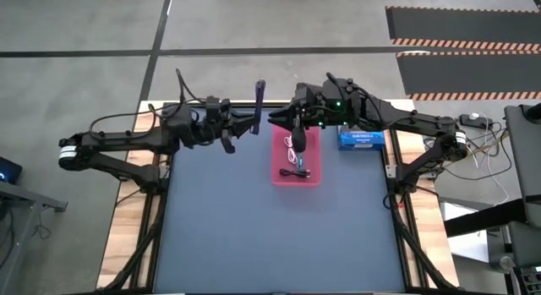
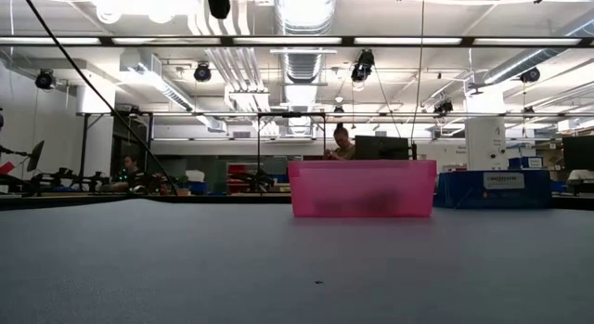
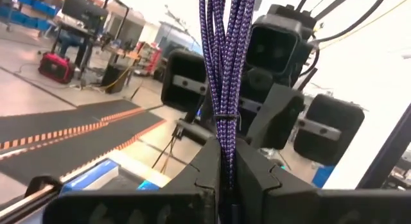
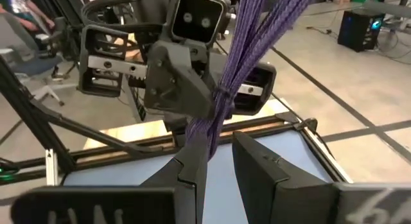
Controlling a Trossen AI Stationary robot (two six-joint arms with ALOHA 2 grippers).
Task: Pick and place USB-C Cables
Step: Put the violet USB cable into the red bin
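The purple cable [image 1: 259,96] is held up in the air above the far edge of the tabletop [image 1: 220,236], between the two arms and just left of the pink tray [image 1: 314,178]. The left wrist view shows its braided bundle [image 3: 225,70] rising straight up out of the left gripper [image 3: 230,179], whose fingers [image 3: 209,169] are closed tight on the cable's lower end. In the right wrist view the same bundle [image 4: 237,63] runs slantwise beyond the right gripper's [image 4: 218,169] fingertips [image 4: 192,176]; it touches neither finger, so this gripper stands partly open short of the cable without clamping it. In the high view the right gripper [image 1: 294,117] sits over the tray's far end.

The tray stands at the far middle of the tabletop. Inside it lie a white cable [image 1: 293,144] and a black cable [image 1: 296,172], with something teal beside the white one that is too small to make out. The low view shows the tray [image 2: 362,187] as a translucent pink box with dark shapes faintly visible through its wall.

A blue box [image 1: 360,139] sits just right of the tray at the far edge. People [image 2: 342,143] sit at benches in the room beyond.
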